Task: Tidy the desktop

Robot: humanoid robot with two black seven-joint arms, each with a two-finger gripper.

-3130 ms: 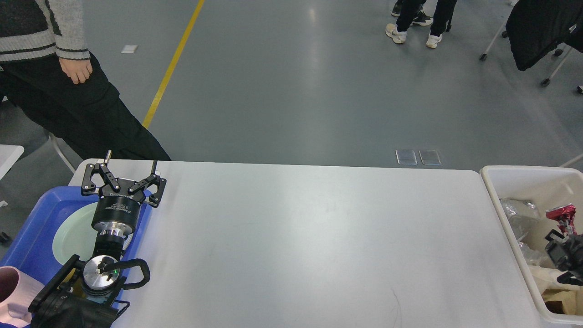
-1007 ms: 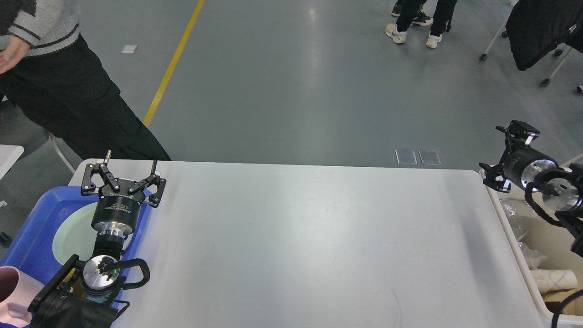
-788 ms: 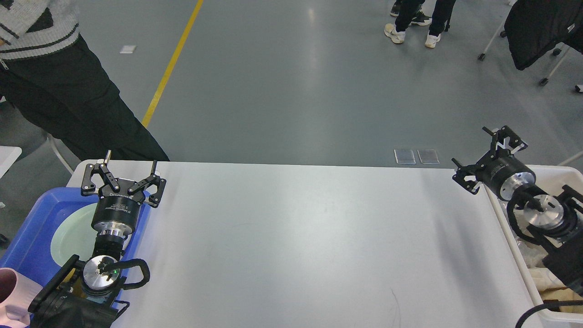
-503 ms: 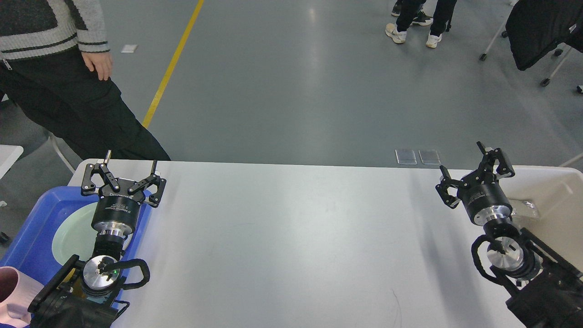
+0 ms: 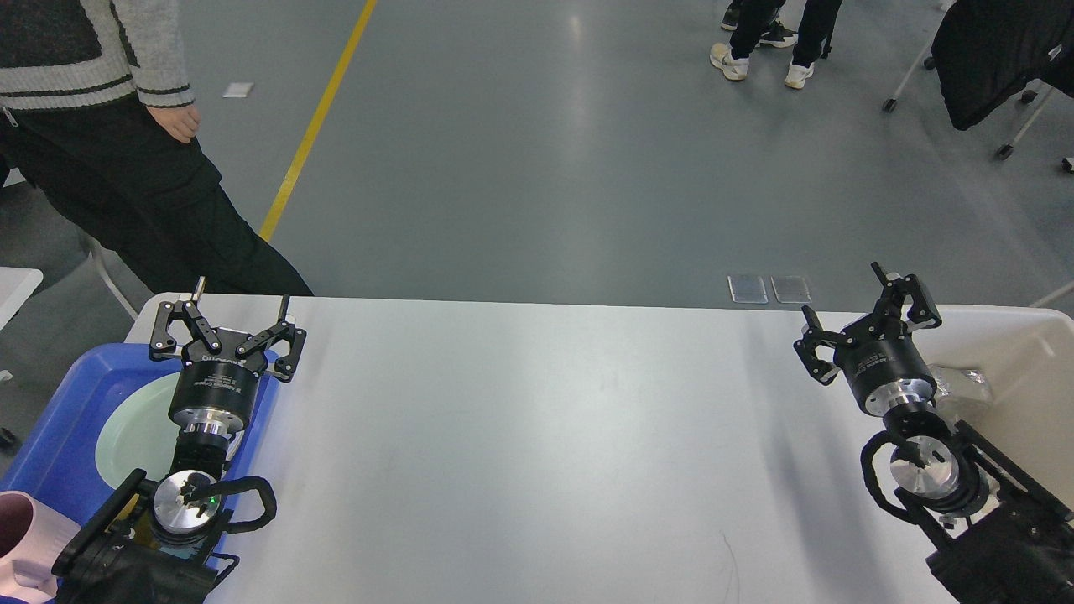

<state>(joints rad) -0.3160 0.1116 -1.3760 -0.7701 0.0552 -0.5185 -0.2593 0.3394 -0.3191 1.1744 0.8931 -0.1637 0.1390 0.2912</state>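
Observation:
The white desktop (image 5: 537, 436) fills the lower half of the head view and nothing lies on its bare surface. My left gripper (image 5: 239, 298) is open and empty, held over the table's far left corner beside the blue tray (image 5: 59, 419). My right gripper (image 5: 843, 294) is open and empty, held over the table's far right corner next to the cream-white bin (image 5: 1032, 369).
The blue tray holds a pale green plate (image 5: 130, 432), and a pink cup (image 5: 21, 537) shows at the lower left. The bin holds crumpled clear wrapping (image 5: 961, 384). A person (image 5: 117, 151) stands by the far left corner. More legs and a chair stand far back.
My right arm has risen out of the bin and swung left over the table's right corner, gripper open and empty. The left arm has not moved. The person at left has shifted.

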